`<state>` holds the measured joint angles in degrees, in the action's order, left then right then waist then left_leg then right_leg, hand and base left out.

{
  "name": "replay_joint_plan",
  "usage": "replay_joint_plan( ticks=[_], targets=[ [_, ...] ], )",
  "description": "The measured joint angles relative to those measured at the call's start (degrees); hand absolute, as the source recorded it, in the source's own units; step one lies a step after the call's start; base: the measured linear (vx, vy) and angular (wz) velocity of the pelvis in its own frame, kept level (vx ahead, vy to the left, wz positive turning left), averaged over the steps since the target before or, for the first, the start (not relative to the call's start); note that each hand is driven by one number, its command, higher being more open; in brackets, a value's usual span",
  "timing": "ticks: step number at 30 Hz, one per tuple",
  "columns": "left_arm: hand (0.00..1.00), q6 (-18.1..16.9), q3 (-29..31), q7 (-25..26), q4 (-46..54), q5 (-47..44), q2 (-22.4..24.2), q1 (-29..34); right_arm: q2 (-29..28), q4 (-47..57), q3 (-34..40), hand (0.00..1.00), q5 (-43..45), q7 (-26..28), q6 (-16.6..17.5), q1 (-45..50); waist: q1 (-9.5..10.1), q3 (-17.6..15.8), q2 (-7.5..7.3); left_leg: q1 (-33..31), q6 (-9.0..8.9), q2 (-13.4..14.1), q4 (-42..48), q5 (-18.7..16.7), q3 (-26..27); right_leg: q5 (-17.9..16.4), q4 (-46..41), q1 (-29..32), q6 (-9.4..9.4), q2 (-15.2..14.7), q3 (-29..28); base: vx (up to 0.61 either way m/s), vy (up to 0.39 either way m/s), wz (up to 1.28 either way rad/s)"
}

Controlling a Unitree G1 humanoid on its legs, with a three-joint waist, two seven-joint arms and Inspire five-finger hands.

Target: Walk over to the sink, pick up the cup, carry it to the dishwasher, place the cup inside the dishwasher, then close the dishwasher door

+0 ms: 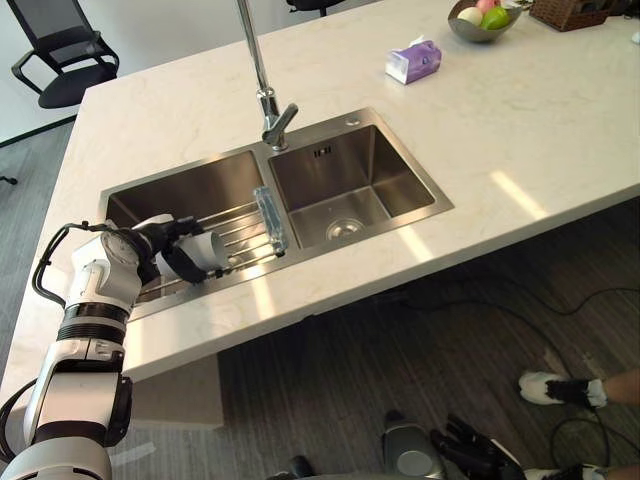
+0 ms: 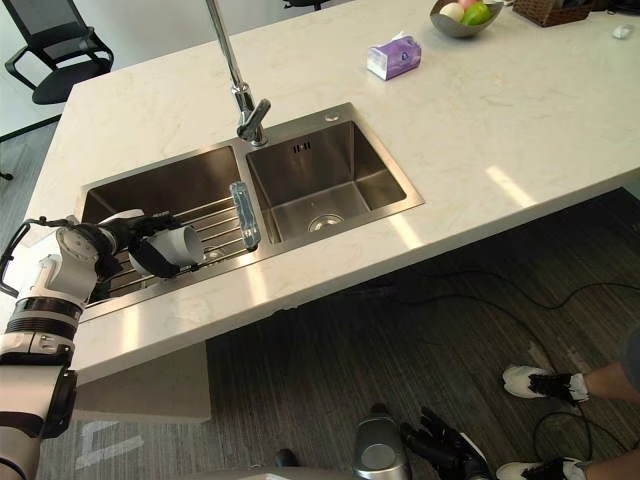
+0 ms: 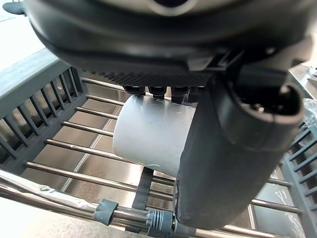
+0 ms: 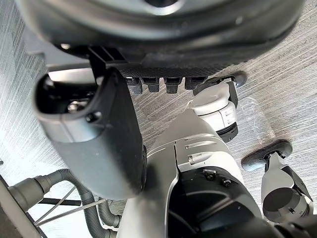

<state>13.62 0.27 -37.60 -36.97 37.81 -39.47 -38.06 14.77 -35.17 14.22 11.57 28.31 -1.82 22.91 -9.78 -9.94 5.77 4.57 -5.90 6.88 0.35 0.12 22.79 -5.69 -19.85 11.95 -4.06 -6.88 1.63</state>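
A white cup [image 1: 208, 248] lies on its side on the wire drying rack [image 1: 245, 225] over the left basin of the steel sink [image 1: 390, 180]. My left hand [image 1: 178, 262] reaches over the counter's front edge and is open around the cup. In the left wrist view the thumb [image 3: 233, 148] stands on one side of the cup [image 3: 153, 134], the spread fingers on the other, and the rack's bars [image 3: 74, 148] run just beneath. My right hand [image 1: 470, 450] hangs low near the floor with relaxed fingers, holding nothing.
A tall faucet [image 1: 265, 95] rises behind the divider between the basins. On the pale counter stand a purple tissue pack [image 1: 413, 61] and a fruit bowl [image 1: 480, 22]. A black office chair [image 1: 65, 50] is at the far left. A person's shoe [image 1: 560, 388] is on the floor at right.
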Motion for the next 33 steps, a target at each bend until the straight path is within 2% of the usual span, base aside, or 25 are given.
replay_joint_plan(
  ticks=[5,8,13,19,22,23,25,26,28,30,31,33],
  targets=[
    [0.00,-0.60,2.18,1.24,-1.69,1.58,0.08,0.61,-0.17,-0.25,-0.12,1.00,-0.26,0.00,-0.02,-0.16,-0.34,0.00,-0.04,0.80,0.02,0.36,0.06,-0.05,0.30,0.14,0.61,-0.87,0.08,0.33,-0.03,-0.01,-0.003,-0.01],
    [0.00,-0.42,2.85,4.18,-1.82,1.20,0.10,1.94,-0.20,-0.33,-0.80,1.00,-0.27,0.00,-0.05,-0.16,-0.38,0.03,-0.02,1.35,-0.06,0.85,-0.19,-0.09,0.54,0.49,1.64,-1.71,0.21,0.82,0.06,0.01,-0.005,-0.03],
    [0.00,-0.75,3.00,17.54,-3.76,-4.72,0.38,4.03,-0.66,-0.84,-1.14,1.00,-0.22,-0.06,0.41,-0.19,-0.43,0.06,0.02,1.47,-0.23,1.27,-0.27,-0.14,0.62,1.12,2.90,-2.35,0.31,1.22,0.24,0.00,0.000,0.00],
    [0.00,-2.61,5.07,30.69,-2.19,-15.42,3.31,5.65,-1.35,-2.72,-1.14,1.00,-0.50,-2.49,3.91,0.18,0.40,0.10,-0.06,2.24,-0.27,1.15,-0.04,-0.16,0.04,1.20,3.24,-4.23,0.24,0.78,1.37,0.01,0.007,0.08],
    [0.00,-4.29,7.35,39.43,7.98,-23.26,6.18,9.90,-2.31,-3.10,-1.18,1.00,-2.59,-7.01,6.29,0.49,1.32,0.14,-0.14,2.66,-0.25,1.12,0.28,-0.15,-1.21,0.92,3.21,-5.49,0.30,0.46,2.47,-0.02,-0.004,0.18],
    [0.00,-4.63,7.36,40.47,9.83,-24.76,6.49,10.77,-2.57,-3.28,-1.19,1.00,-2.89,-8.12,6.77,0.50,1.34,0.14,-0.14,2.87,-0.24,1.12,0.33,-0.15,-1.65,0.79,3.22,-6.00,0.33,0.35,2.89,-0.03,-0.012,0.28],
    [0.00,-5.82,9.50,44.08,18.96,-32.76,9.07,15.06,-3.91,-3.92,-1.14,1.00,-5.27,-14.40,9.04,0.66,2.21,0.28,-0.24,4.00,-0.24,1.04,0.33,-0.19,-2.68,0.04,3.12,-7.62,0.26,0.02,3.92,-0.03,-0.016,0.25],
    [0.00,-6.28,10.21,44.97,21.41,-34.44,10.02,16.33,-4.26,-3.92,-1.12,1.00,-5.88,-15.92,9.51,0.79,2.46,0.33,-0.26,4.15,-0.25,1.05,0.35,-0.21,-2.98,-0.05,3.16,-7.99,0.28,-0.03,4.24,-0.03,-0.019,0.24],
    [0.00,-8.36,13.07,48.12,32.17,-40.80,14.79,22.49,-6.30,-3.57,-0.76,1.00,-7.77,-21.40,11.29,1.81,3.71,1.54,-0.30,3.99,-0.25,1.14,0.34,-0.26,-4.05,-0.11,3.68,-8.71,0.29,-0.11,5.30,0.00,-0.017,0.25],
    [0.00,-9.02,14.45,49.47,38.82,-43.01,18.22,27.11,-7.83,-2.58,0.38,1.00,-9.09,-23.41,11.51,2.80,4.07,2.25,-0.39,4.14,-0.10,1.23,0.35,-0.28,-5.05,-0.08,4.41,-9.78,0.25,-0.12,6.29,0.03,-0.012,0.26],
    [0.00,-9.83,15.11,50.72,43.98,-43.54,21.36,31.36,-9.45,-2.33,1.52,1.00,-9.52,-24.29,11.54,3.32,4.43,3.13,-0.54,4.30,-0.03,1.36,0.34,-0.33,-5.66,-0.01,5.19,-10.75,0.19,-0.05,7.05,0.04,-0.009,0.24],
    [0.00,-10.39,15.20,51.65,47.57,-43.55,23.33,34.71,-10.62,-2.32,2.35,1.00,-9.62,-24.52,11.58,3.55,4.94,3.72,-0.73,4.65,0.05,1.43,0.34,-0.40,-6.28,0.04,5.92,-11.85,0.12,-0.02,7.77,0.03,-0.005,0.21]
  ],
)
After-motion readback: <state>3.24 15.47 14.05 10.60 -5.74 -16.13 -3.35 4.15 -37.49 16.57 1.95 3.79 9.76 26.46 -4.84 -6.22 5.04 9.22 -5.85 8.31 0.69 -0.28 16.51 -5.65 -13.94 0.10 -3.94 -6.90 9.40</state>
